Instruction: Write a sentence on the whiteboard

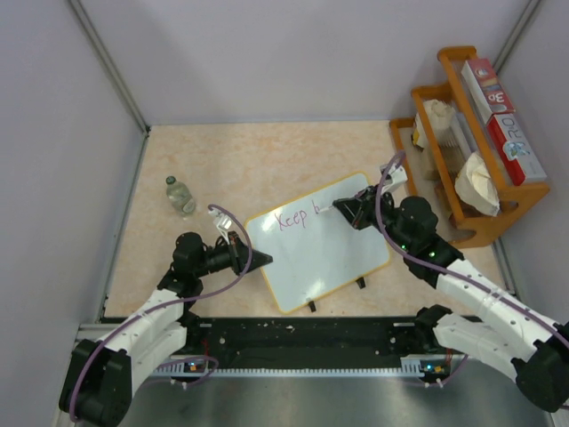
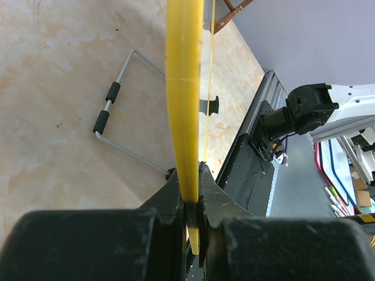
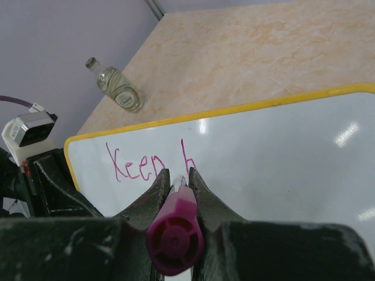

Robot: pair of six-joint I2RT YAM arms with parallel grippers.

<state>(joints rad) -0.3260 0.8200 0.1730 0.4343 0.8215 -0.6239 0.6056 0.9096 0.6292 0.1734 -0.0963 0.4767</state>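
Observation:
The whiteboard (image 1: 320,253) lies tilted mid-table, white with a yellow rim and black clips on its near edge. The sentence (image 1: 296,218) reads "Keep b" in purple-pink near the board's far left; it also shows in the right wrist view (image 3: 137,164). My left gripper (image 1: 258,261) is shut on the board's left edge; the left wrist view shows the yellow rim (image 2: 186,105) clamped between the jaws. My right gripper (image 1: 340,206) is shut on a purple-pink marker (image 3: 176,231), its tip on the board by the "b".
A small glass bottle (image 1: 180,196) stands at the far left. A wooden rack (image 1: 471,147) with boxes and white bags stands at the right. A wire stand with black grips (image 2: 117,114) lies on the table under the board's edge.

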